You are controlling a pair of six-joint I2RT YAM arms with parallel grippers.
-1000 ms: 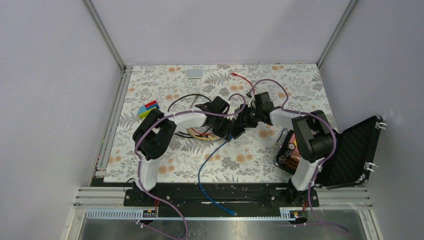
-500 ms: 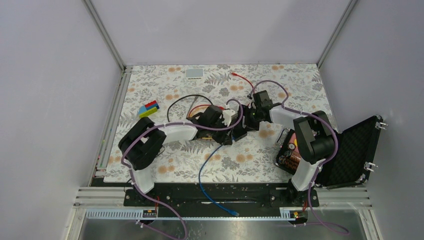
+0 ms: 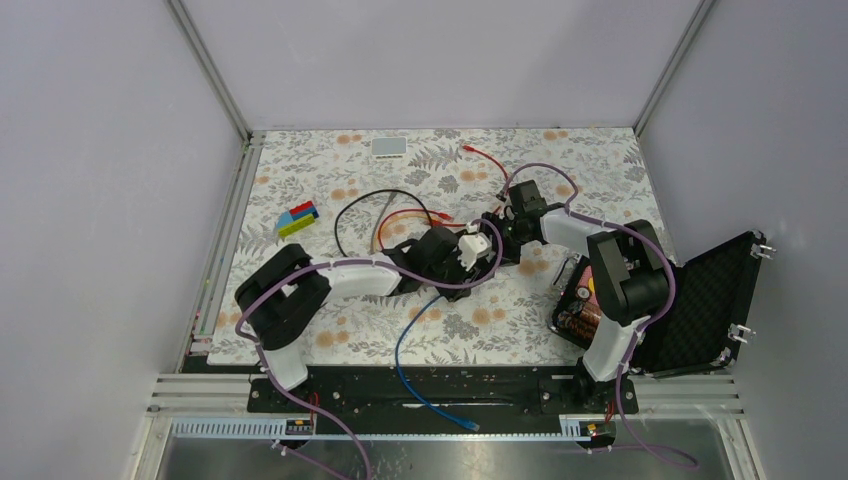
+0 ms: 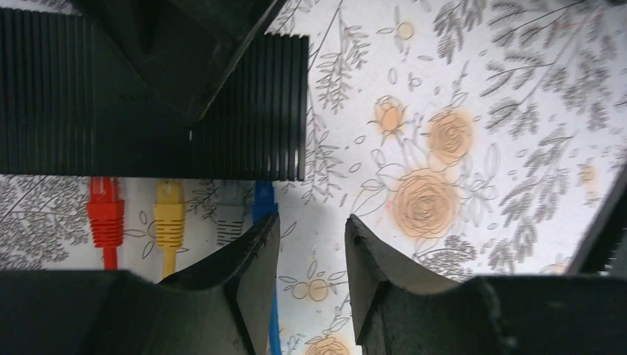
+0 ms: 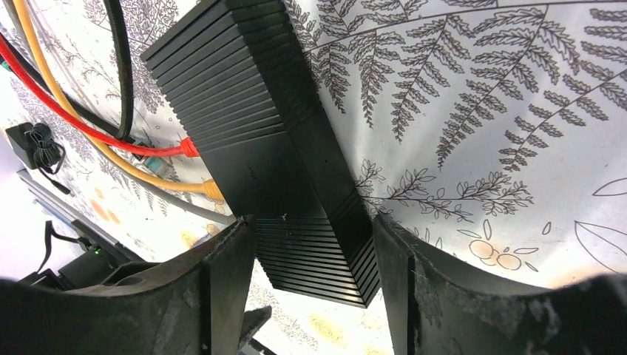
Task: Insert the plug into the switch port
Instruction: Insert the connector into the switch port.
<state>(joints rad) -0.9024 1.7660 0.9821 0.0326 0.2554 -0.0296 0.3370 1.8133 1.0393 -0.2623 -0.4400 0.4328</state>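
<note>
The black ribbed switch (image 4: pixel 244 96) lies on the floral mat and shows in both wrist views (image 5: pixel 273 148). In the top view the grippers mostly hide it. A red plug (image 4: pixel 106 214), a yellow plug (image 4: pixel 170 214), a grey plug (image 4: pixel 231 216) and the blue plug (image 4: pixel 263 203) sit in its ports. My left gripper (image 4: pixel 310 233) is open and empty, its left fingertip just beside the blue plug. It also shows in the top view (image 3: pixel 483 255). My right gripper (image 5: pixel 314 244) is closed on the switch, its jaws on either side of the switch's end. It also shows in the top view (image 3: pixel 498 233).
The blue cable (image 3: pixel 410 330) runs to the near edge. An open black case (image 3: pixel 700 300) with batteries (image 3: pixel 580 312) lies at the right. Coloured blocks (image 3: pixel 296 218), a small white box (image 3: pixel 389 147), a black cable loop (image 3: pixel 365 195) and a red wire (image 3: pixel 485 157) lie further back.
My left elbow has moved towards the near left. My right gripper has hardly moved.
</note>
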